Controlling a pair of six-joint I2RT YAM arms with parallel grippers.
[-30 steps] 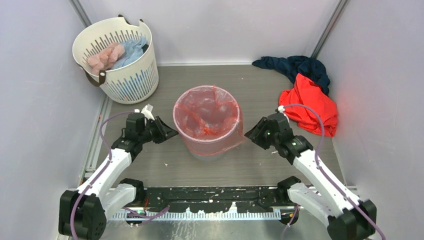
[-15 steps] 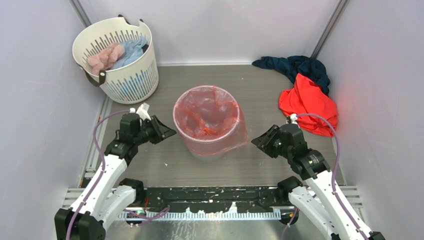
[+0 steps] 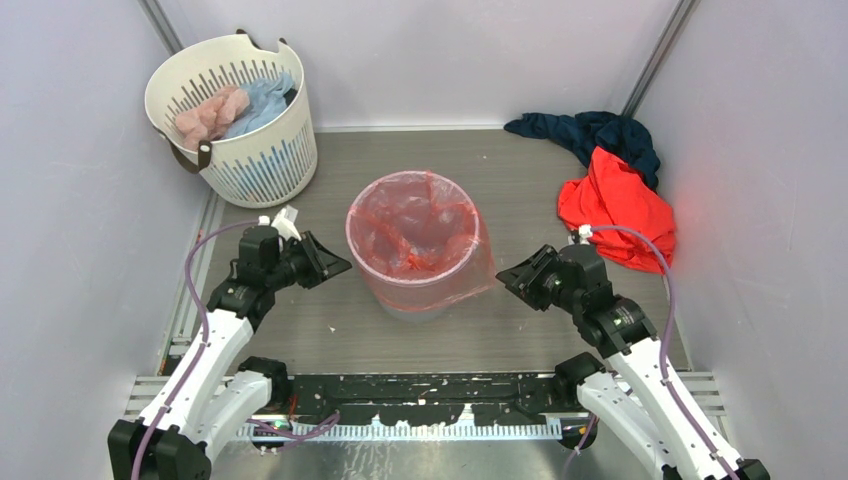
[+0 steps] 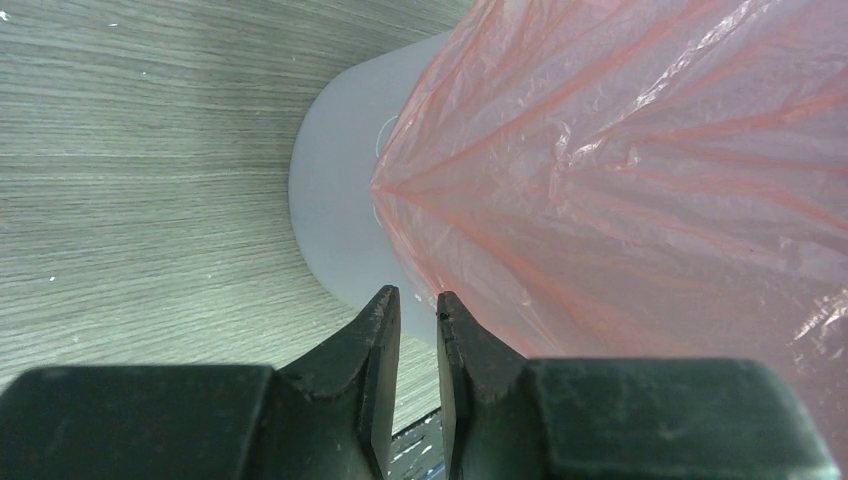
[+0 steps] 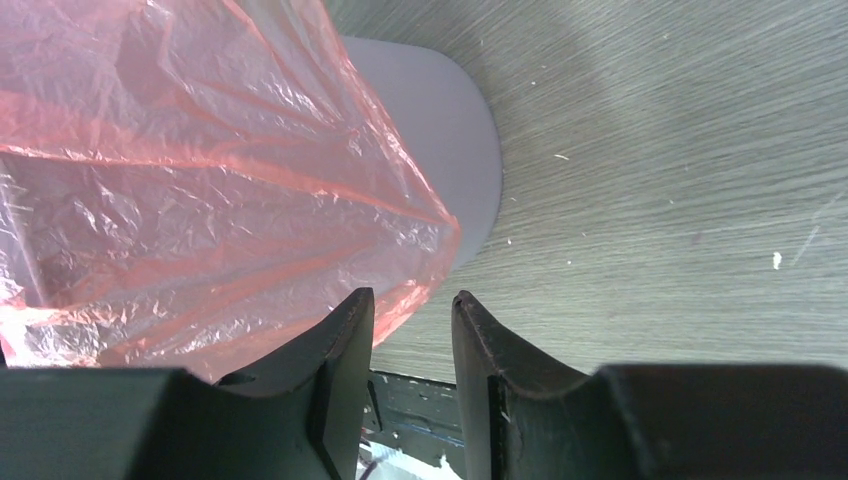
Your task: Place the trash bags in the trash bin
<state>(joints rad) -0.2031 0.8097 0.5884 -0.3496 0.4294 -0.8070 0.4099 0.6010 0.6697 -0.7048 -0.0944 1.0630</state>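
We see the trash bag (image 3: 415,232) lining the upright trash bin (image 3: 412,308) at mid-table, its film draped over the rim, mouth up, long axis vertical. Our left gripper (image 3: 337,266) sits at the bin's 9 o'clock and our right gripper (image 3: 505,276) at 4 o'clock. Both have jaws slightly parted and empty, and both are about equally near.

The crinkly, translucent red-pink trash bag (image 3: 420,232) lines the upright grey round trash bin (image 4: 335,225) mid-desk (image 3: 330,330), its film draped over the rim.
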